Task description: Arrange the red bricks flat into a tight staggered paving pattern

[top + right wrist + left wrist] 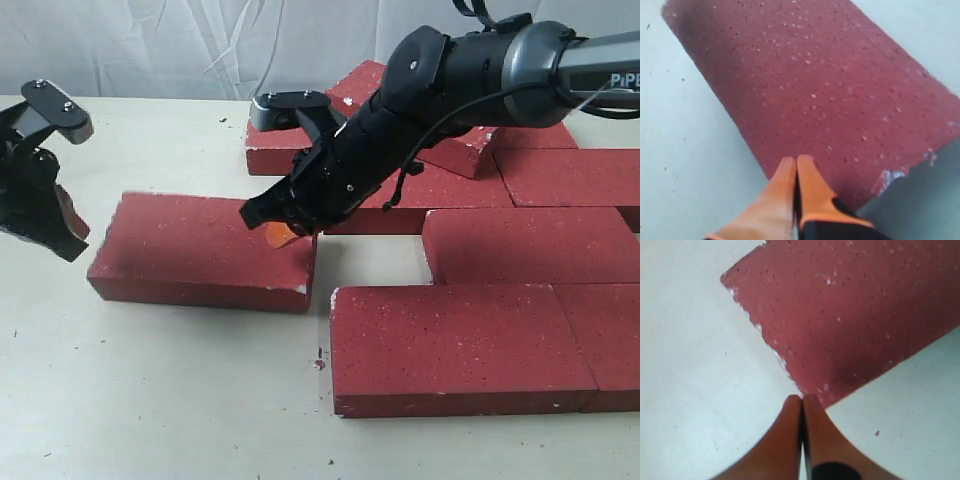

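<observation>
One loose red brick (205, 250) lies flat on the table, apart from the others, left of the middle. My right gripper (283, 236) reaches across to its right end, fingers shut, tips on or just over the top face (815, 85) near a chipped corner. The right wrist view shows the orange tips (796, 160) pressed together. My left gripper (70, 238) hangs just off the brick's left end, shut and empty. Its tips (802, 399) point at a corner of the brick (850, 315). Several more red bricks (460, 345) lie flat and close together on the right.
At the back a few bricks (455, 150) lie piled and tilted on each other behind the right arm. A gap of bare table (370, 262) separates the loose brick from the laid ones. Bare table (150, 400) runs along the front left.
</observation>
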### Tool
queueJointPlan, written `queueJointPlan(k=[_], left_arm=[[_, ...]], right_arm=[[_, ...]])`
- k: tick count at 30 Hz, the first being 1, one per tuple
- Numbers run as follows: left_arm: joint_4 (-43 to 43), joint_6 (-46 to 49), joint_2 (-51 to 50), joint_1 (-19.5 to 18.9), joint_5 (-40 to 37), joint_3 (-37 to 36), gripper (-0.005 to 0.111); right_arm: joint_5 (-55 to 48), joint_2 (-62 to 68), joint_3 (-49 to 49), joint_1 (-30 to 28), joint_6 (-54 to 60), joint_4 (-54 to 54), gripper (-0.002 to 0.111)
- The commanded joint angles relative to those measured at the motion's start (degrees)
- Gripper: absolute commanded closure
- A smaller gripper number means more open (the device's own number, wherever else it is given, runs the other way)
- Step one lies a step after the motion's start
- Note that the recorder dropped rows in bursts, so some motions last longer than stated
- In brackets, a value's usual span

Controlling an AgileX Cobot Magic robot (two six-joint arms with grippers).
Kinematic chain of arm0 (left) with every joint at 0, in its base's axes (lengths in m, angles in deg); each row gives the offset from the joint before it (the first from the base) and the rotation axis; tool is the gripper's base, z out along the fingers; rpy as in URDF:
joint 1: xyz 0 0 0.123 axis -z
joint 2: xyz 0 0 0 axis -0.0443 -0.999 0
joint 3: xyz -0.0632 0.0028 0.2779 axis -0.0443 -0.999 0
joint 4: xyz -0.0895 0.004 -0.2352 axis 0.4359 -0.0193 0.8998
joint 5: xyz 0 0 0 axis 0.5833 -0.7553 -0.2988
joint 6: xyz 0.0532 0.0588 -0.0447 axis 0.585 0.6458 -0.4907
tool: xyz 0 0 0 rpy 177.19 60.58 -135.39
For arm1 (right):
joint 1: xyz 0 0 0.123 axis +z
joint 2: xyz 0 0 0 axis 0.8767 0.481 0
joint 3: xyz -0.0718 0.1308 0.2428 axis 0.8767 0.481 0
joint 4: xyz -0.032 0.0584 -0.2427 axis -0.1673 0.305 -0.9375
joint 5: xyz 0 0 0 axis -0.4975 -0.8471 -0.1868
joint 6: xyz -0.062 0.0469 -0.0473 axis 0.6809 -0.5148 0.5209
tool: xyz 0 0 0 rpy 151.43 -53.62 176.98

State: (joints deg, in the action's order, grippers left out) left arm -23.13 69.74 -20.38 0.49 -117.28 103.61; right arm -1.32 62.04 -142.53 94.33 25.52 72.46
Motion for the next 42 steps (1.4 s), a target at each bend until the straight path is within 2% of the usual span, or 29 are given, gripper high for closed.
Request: queueJointPlan(k=[1,4,7,10,11,15,18,22,26,32,35,39,42], left_arm=[[-0.3,-2.4,0.3,-1.3,5.2,-3.1,0.107],[-6.9,-11.4,0.6,-1.3,9.4,-3.0,0.107],[-13.0,-27.1,2.7,-1.3,15.5,-3.0,0.107],[-10.4,-39.8,5.2,-1.3,22.1,-3.0,0.107],[-9.7,-40.1,5.9,-1.3,22.7,-3.2,0.107],[-13.1,-30.2,6.3,-1.9,24.0,-5.3,0.107],[-14.2,-29.9,4.2,-4.4,29.6,-6.7,0.107],[-12.8,-29.9,-1.6,-8.2,37.4,-6.6,0.107],[-10.6,-29.9,-7.1,-10.8,31.1,-2.5,0.107],[-8.1,-28.0,-12.9,-10.2,21.0,3.5,0.107],[-3.0,-22.9,-15.0,-9.8,20.9,4.6,0.107],[12.9,-7.0,-18.9,-9.8,18.3,6.3,0.107],[26.8,6.8,-19.7,-9.8,11.7,7.1,0.107]], right_arm=[[0.3,0.3,-0.2,-0.5,0.4,-6.6,0.109],[0.3,-0.4,-0.2,-0.5,0.0,-12.4,0.109],[0.3,-2.0,-0.2,-0.5,0.3,-14.3,0.109],[0.3,-4.0,-0.2,-0.5,0.9,-16.2,0.109],[-0.1,-4.6,-0.2,-0.5,1.4,-16.4,0.109],[-6.8,-5.1,-0.2,-0.5,5.6,-18.7,0.109],[-9.2,-4.5,1.0,-0.5,5.6,-19.5,0.109],[-5.1,-3.1,2.6,-0.5,8.5,-20.1,0.109],[2.5,-1.2,2.6,-0.5,8.1,-19.8,0.109],[3.0,3.5,0.5,-0.5,8.1,-20.7,0.109],[1.7,4.9,-0.8,-0.5,7.6,-20.3,0.109],[2.2,6.7,-1.0,-0.5,7.6,-20.3,0.109],[4.2,7.0,-1.0,-0.5,7.6,-20.3,0.109]])
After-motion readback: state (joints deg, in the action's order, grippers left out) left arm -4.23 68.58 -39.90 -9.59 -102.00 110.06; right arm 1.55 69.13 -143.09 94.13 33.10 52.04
